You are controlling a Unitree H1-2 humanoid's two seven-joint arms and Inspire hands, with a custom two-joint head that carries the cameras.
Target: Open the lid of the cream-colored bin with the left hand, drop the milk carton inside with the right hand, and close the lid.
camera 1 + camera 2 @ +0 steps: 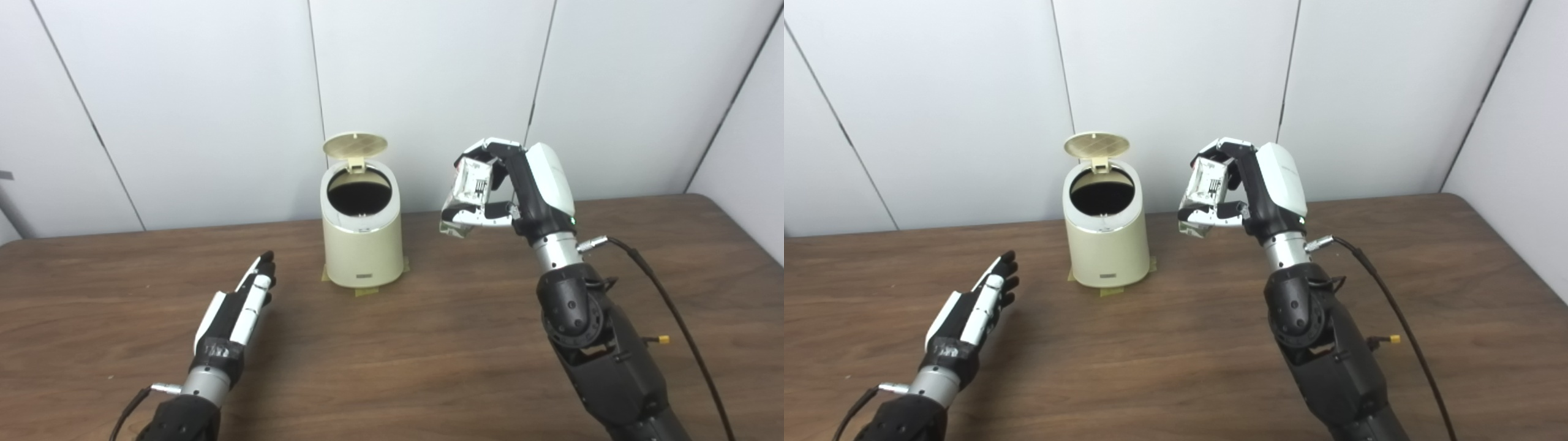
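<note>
The cream-colored bin [361, 254] stands at the back middle of the table, its round lid [355, 144] tipped up and its dark inside showing. My right hand [514, 190] is raised to the right of the bin, at about the height of its rim, shut on the small milk carton [468, 193], which is tilted. My left hand [242, 306] lies low over the table, left of and nearer than the bin, fingers stretched flat and holding nothing.
Yellow tape tabs [366, 291] stick out from under the bin's base. A black cable [667, 306] runs along my right arm. The wooden table [398, 367] ends at a white panel wall close behind the bin.
</note>
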